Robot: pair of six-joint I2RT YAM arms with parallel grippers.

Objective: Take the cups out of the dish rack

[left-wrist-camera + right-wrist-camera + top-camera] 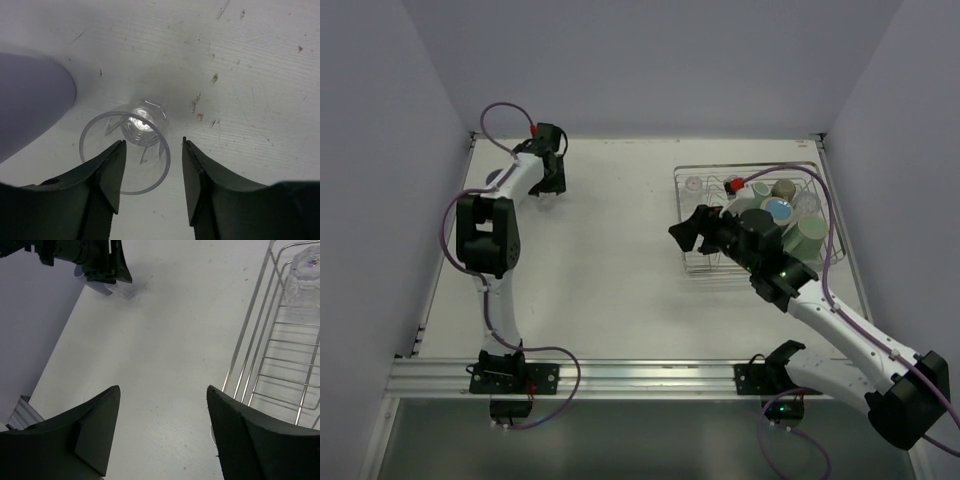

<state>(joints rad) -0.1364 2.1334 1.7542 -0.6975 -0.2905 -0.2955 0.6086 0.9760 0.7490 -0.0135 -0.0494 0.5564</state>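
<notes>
My left gripper [152,141] is open at the far left of the table [610,250], directly above a clear glass cup [145,122] that stands upright there. Its left finger [107,170] overlaps the cup's rim and the right finger stands apart from it. A lavender cup [30,100] sits just to the left, also in the top view [494,180]. The dish rack [705,266] at the right holds several cups: clear glass [694,185], blue [779,209], pale green [810,235] and olive [783,188]. My right gripper [163,388] is open and empty above the table, just left of the rack [265,340].
Grey walls close in the table at the back and both sides. In the right wrist view a clear glass cup [305,270] stands in the rack's far corner, and the left arm's gripper [95,260] shows at the top left. A metal rail [620,375] runs along the near edge.
</notes>
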